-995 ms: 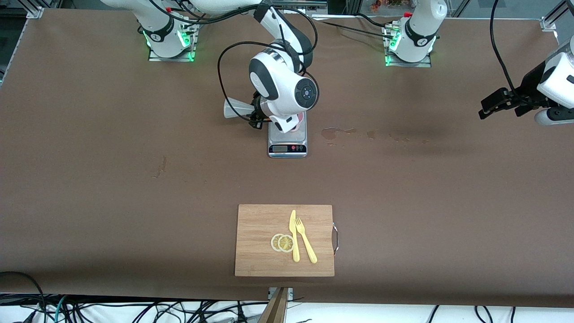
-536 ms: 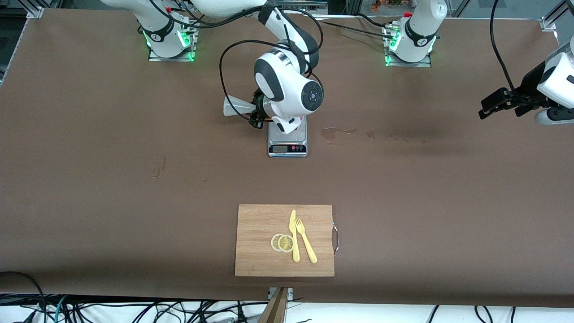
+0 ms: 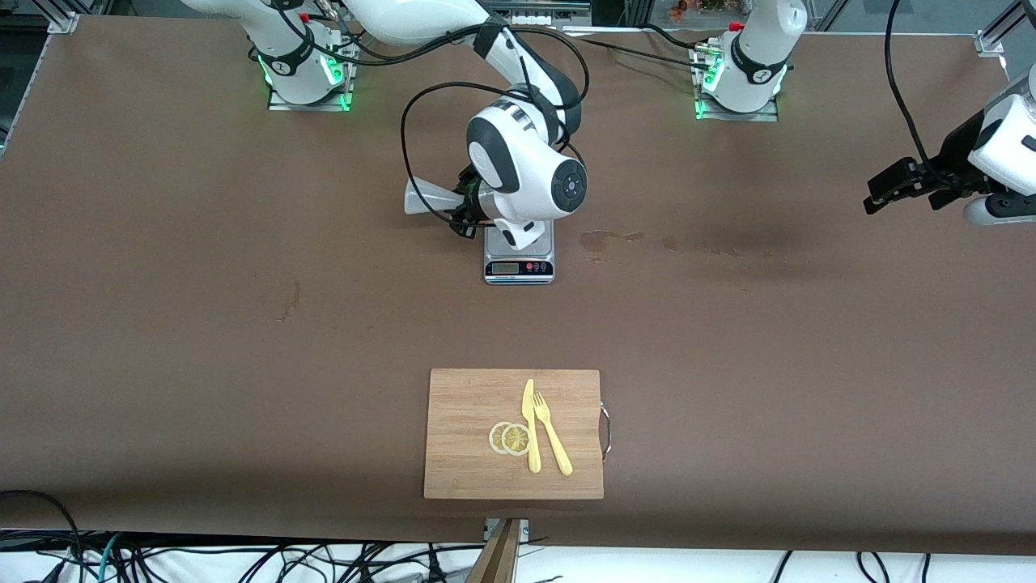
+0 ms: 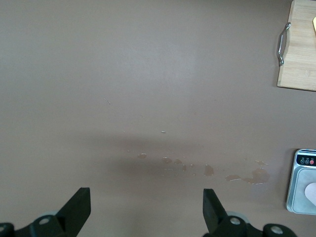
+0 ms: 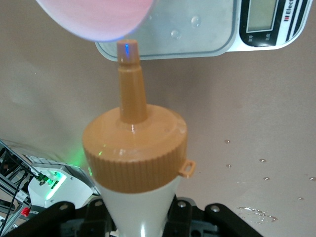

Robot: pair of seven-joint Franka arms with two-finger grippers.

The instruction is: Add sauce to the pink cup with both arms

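Your right gripper (image 3: 468, 212) pinches the sauce bottle (image 3: 430, 197) and holds it on its side over the table just beside the kitchen scale (image 3: 520, 261), the bottle's base pointing toward the right arm's end of the table. In the right wrist view, the bottle's orange nozzle cap (image 5: 134, 148) points at the pink cup (image 5: 96, 17), its tip right at the cup's rim, and the cup stands on the scale's steel platform (image 5: 197, 30), where a few droplets show. From the front, the right arm's wrist covers the cup.

Nearer to the front camera you see a bamboo cutting board (image 3: 469, 470) carrying two lemon slices (image 3: 510, 438), a yellow plastic knife (image 3: 531, 427) and a yellow plastic fork (image 3: 552, 434) lying side by side.

A trail of wet stains (image 3: 600, 240) marks the tablecloth beside the scale, toward the left arm's end.

Your left gripper (image 3: 906, 185) waits over that end of the table, its fingers (image 4: 76, 211) spread wide apart and holding nothing.
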